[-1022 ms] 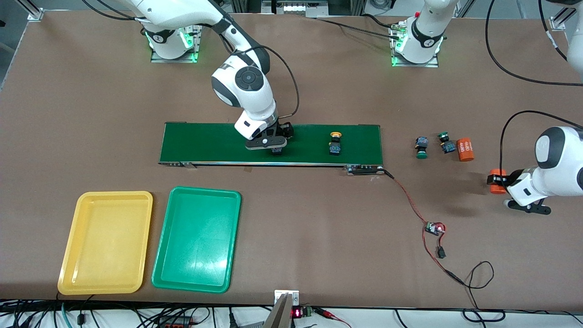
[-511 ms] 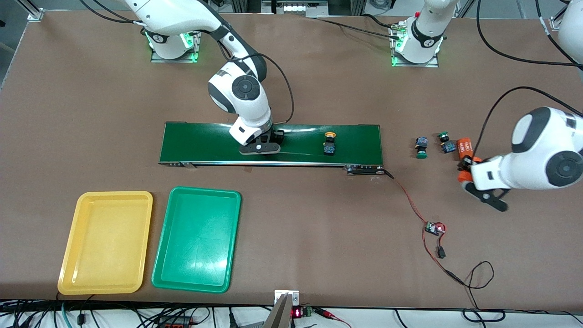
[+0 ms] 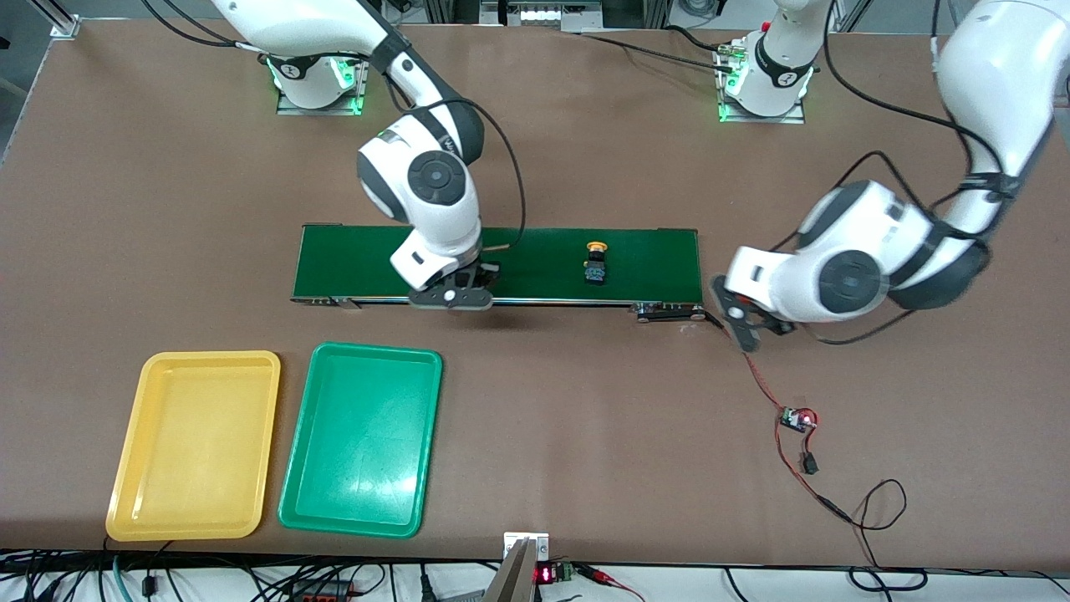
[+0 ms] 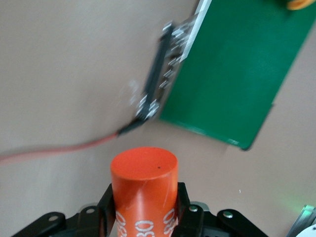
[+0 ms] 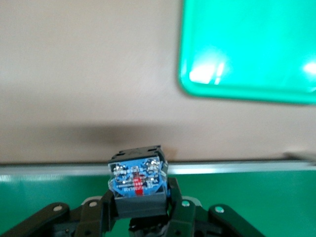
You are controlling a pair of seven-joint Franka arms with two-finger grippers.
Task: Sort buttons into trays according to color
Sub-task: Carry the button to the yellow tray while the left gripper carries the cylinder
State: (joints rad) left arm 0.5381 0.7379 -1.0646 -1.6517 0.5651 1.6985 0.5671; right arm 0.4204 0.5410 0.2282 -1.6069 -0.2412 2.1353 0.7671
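Button (image 5: pixel 137 180) between right gripper (image 5: pixel 143 217) jaws, above conveyor belt (image 5: pixel 247 202), green tray (image 5: pixel 249 47) nearby.

White glossy arm shells, dark round joint caps, black cables, green-lit bases, black hands.

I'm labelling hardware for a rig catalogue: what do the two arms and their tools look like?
Both arms have glossy white rounded shells with dark grey joint bands and round dark caps on the wrist joints. Black cables loop outside along each arm. The bases glow green. The right tool and the left tool are black, with flat bolted finger links visible in the wrist views.
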